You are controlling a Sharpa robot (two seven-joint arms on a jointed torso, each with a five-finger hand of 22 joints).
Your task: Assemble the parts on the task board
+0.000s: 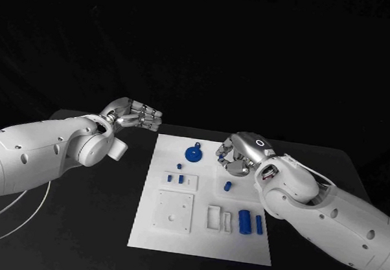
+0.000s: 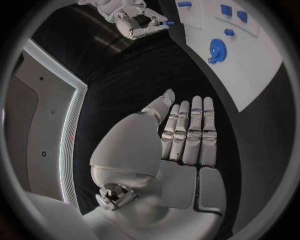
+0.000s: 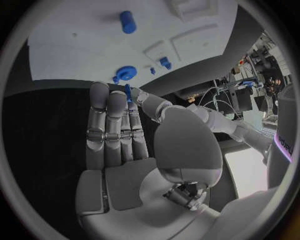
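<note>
The white task board [image 1: 201, 240] lies in the middle of the table. My right hand [image 1: 238, 155] hovers over its far right part and pinches a small blue part [image 3: 128, 92] between thumb and a finger; the left wrist view also shows that hand [image 2: 139, 20] holding the part [image 2: 167, 23]. A blue gear [image 1: 194, 153] lies on the board just left of that hand. My left hand [image 1: 133, 115] is off the board beyond its far left corner. Its fingers [image 2: 187, 135] are stretched out and it holds nothing.
On the board lie small blue pieces [image 1: 182, 180], a short blue peg [image 1: 228, 186] and two blue cylinders [image 1: 251, 222] at the near right. White raised blocks [image 1: 173, 211] and a slotted holder [image 1: 216, 217] stand beside them. Black table [image 1: 100, 229] surrounds the board.
</note>
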